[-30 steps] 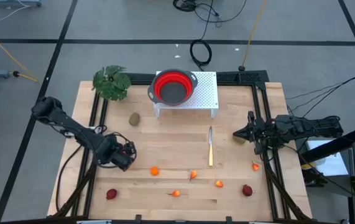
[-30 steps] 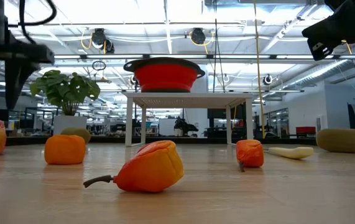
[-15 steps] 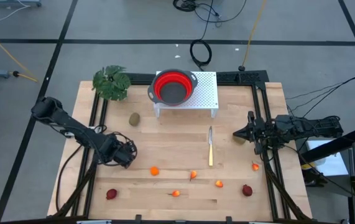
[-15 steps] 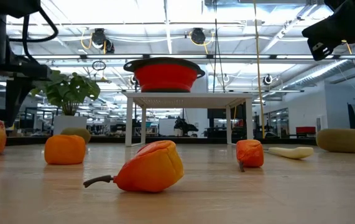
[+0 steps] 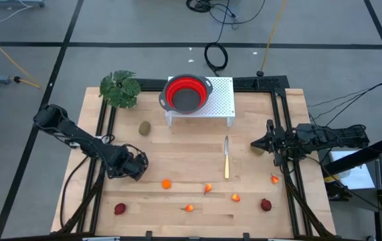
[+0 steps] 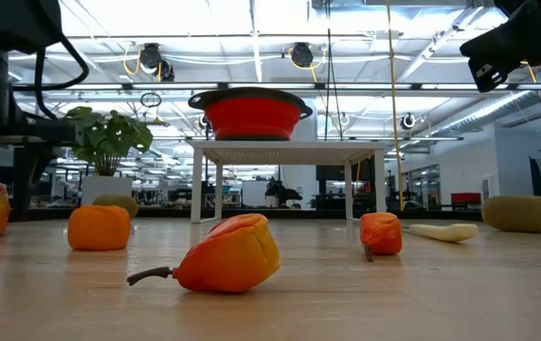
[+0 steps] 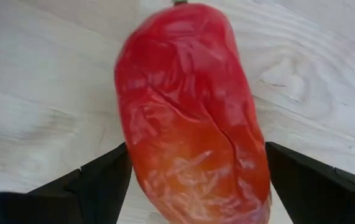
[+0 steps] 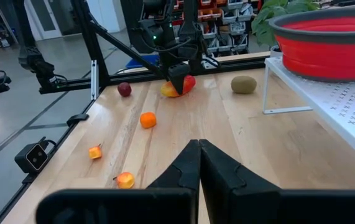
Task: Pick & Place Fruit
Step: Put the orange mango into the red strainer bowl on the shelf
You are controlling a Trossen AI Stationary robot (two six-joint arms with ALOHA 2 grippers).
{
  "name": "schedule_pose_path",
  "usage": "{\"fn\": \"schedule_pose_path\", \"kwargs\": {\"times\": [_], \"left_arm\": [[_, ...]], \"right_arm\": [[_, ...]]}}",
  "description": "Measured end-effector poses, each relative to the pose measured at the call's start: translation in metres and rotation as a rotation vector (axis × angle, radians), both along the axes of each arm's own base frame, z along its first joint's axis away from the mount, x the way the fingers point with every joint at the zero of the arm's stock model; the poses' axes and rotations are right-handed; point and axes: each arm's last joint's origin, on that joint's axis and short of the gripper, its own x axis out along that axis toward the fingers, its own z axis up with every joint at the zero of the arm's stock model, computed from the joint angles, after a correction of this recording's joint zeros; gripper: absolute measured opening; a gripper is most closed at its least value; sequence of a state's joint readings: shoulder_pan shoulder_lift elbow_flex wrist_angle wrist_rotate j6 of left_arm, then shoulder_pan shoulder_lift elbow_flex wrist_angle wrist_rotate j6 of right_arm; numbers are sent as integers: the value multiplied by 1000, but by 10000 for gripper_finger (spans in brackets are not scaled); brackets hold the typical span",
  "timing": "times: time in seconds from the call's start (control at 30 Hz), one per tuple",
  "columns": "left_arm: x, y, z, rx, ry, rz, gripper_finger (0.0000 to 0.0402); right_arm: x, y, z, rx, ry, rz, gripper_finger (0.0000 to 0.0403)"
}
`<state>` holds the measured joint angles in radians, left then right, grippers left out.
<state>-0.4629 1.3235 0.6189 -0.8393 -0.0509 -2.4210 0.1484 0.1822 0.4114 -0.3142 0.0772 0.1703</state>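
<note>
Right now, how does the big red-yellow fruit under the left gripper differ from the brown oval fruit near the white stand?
The red-yellow fruit is larger and oblong; the brown fruit is smaller and rounder. The red-yellow fruit lies between the open fingers of the left gripper; the brown fruit lies alone, with no gripper near. Both rest on the wooden table, outside the red bowl.

Red-yellow oblong fruit point(image 7: 193, 118) flat on the wood; small orange and dark-red fruits point(image 5: 166, 183) scattered nearby.

A robotics lab or industrial workshop, probably: a wooden table point(image 5: 191, 154) on a grey concrete floor point(image 5: 144, 60) with loose cables point(image 5: 216, 57), and an open hall with ceiling lights point(image 6: 251, 19) and ducting behind.
</note>
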Motion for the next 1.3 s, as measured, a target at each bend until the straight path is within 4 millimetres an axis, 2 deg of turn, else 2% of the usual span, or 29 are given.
{"fn": "schedule_pose_path", "kwargs": {"times": [0.2, 0.43, 0.57, 0.77, 1.0, 1.13, 1.3], "left_arm": [[-1, 1, 0, 12, 3, -15, 340], [-2, 2, 0, 26, 23, -17, 246], [-2, 2, 0, 26, 22, -17, 214], [-1, 1, 2, 22, 19, -18, 225], [3, 0, 19, 31, -76, -104, 224], [11, 1, 37, 142, -190, -241, 223], [21, 2, 63, 367, -314, -440, 228]], "right_arm": [[0, 0, 0, -2, 0, -3, 0], [0, 0, 0, -3, 0, -3, 0], [0, 0, 0, -4, 0, -3, 0], [0, 0, 0, -4, 0, -3, 0], [0, 0, 0, -4, 0, -3, 0], [0, 0, 0, -4, 0, -3, 0], [0, 0, 0, -4, 0, -3, 0]]}}
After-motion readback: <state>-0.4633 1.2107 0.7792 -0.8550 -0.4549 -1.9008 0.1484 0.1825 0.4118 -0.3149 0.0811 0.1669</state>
